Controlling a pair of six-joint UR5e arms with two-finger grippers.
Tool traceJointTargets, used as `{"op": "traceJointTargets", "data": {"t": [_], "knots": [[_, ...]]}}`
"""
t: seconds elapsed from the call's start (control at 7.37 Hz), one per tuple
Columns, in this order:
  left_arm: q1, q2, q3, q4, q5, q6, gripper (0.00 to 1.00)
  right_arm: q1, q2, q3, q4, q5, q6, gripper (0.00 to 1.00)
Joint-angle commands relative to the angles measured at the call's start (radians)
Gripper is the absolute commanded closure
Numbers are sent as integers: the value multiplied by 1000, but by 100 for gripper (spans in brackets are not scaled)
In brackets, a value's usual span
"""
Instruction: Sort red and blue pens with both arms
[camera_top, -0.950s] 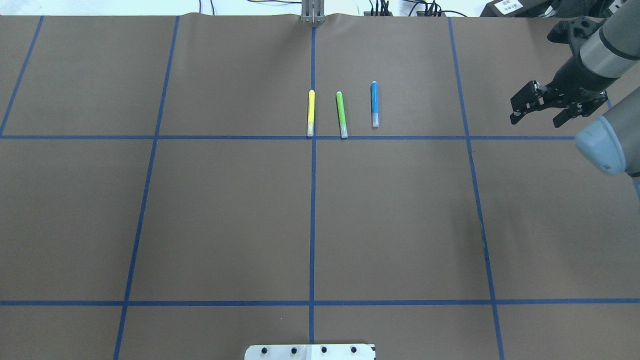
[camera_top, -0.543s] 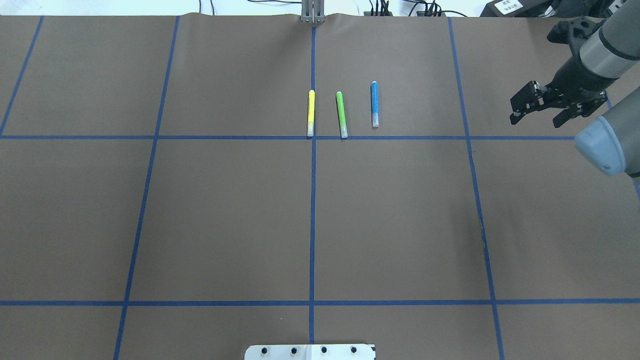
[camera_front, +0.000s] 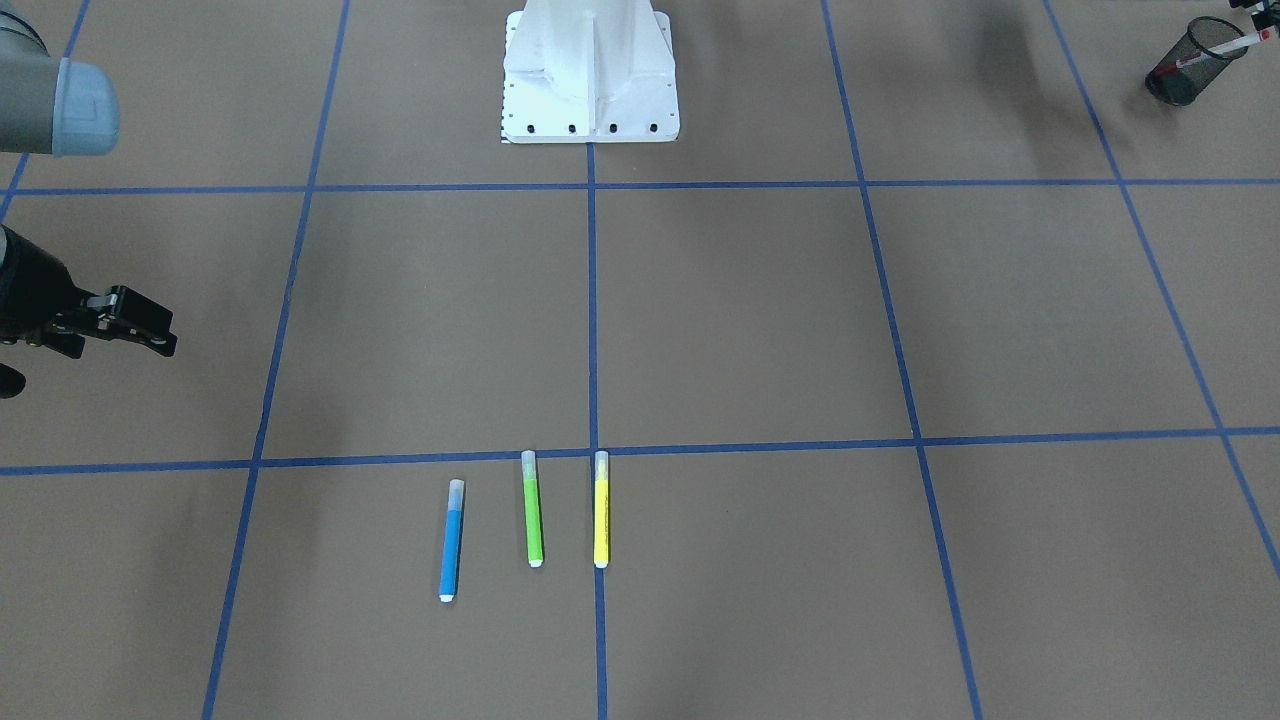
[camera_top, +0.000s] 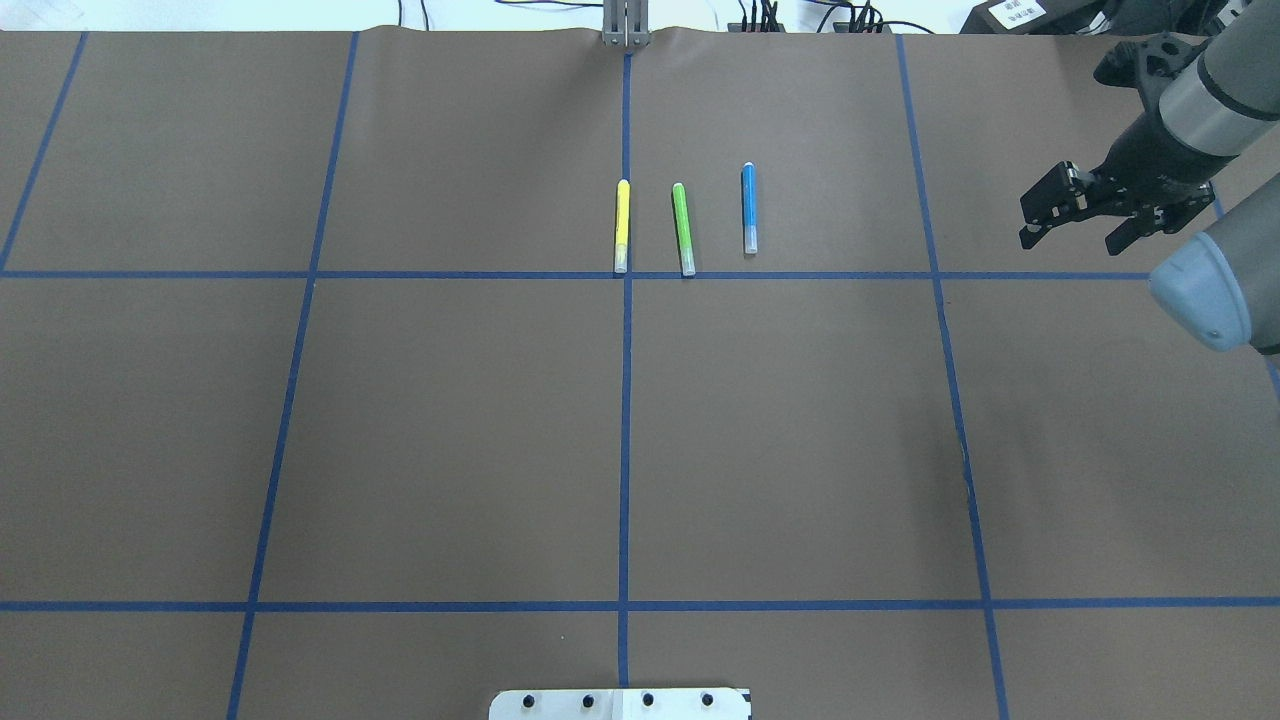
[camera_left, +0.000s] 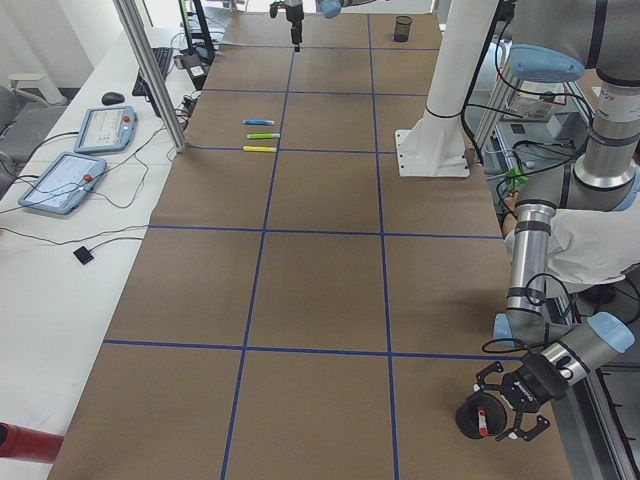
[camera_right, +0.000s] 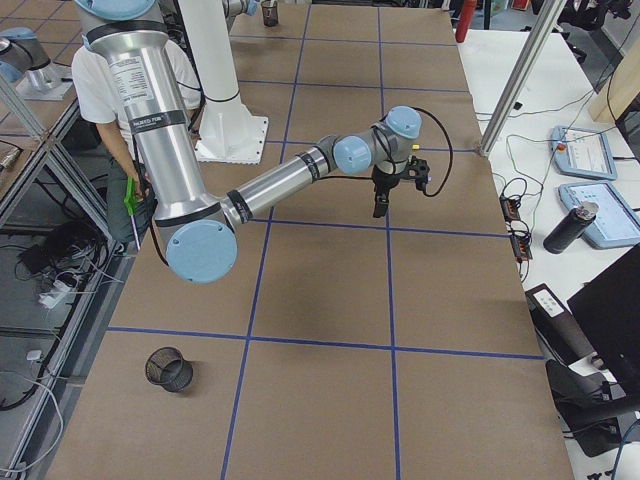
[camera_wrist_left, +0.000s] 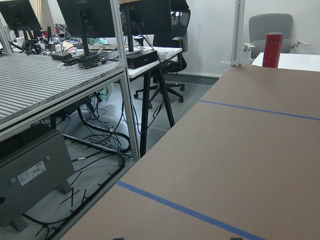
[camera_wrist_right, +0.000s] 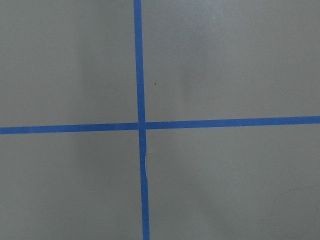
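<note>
The blue pen (camera_top: 748, 208) lies flat at the far middle of the table, also in the front view (camera_front: 452, 540). My right gripper (camera_top: 1072, 238) hovers well to its right, above the table, open and empty, and appears in the front view (camera_front: 140, 335) too. The red pen (camera_front: 1222, 47) stands tilted in a black mesh cup (camera_front: 1185, 75) at the table's left end. In the exterior left view my left gripper (camera_left: 505, 405) hangs just over that cup (camera_left: 475, 420); it is open. The right wrist view shows only table.
A green marker (camera_top: 683, 228) and a yellow marker (camera_top: 622, 227) lie just left of the blue pen. A second black mesh cup (camera_right: 170, 368) stands near the right arm's base. The white pedestal (camera_front: 590, 70) is at the near middle. A person in white (camera_left: 590, 245) stands behind the robot.
The right arm's forearm has shifted very slightly; its gripper stays open in almost the same spot. The pens have not moved.
</note>
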Motion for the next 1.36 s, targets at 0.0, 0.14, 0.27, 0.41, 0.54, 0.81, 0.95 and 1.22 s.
{"op": "traceJointTargets", "data": {"t": [0.0,0.14,0.27,0.41,0.54,0.81,0.95,1.22], "knots": [[2,-38,-107,173,-15,-1,9,0,0,5,0,0,5,0],[8,-78,-117,223,-7,-1,9,-3,0,8,0,0,22,0],[16,-111,-120,267,-1,-1,9,-5,0,8,0,0,22,0],[34,-148,-124,330,14,1,9,-5,0,9,0,0,22,0],[80,-179,-127,382,31,1,9,-5,0,11,0,0,24,0],[158,-249,-129,497,36,1,9,-5,0,11,0,2,25,0],[224,-276,-131,546,40,-5,9,-5,0,10,0,0,25,0],[362,-328,-135,631,40,-29,8,-5,0,6,0,0,25,0]]}}
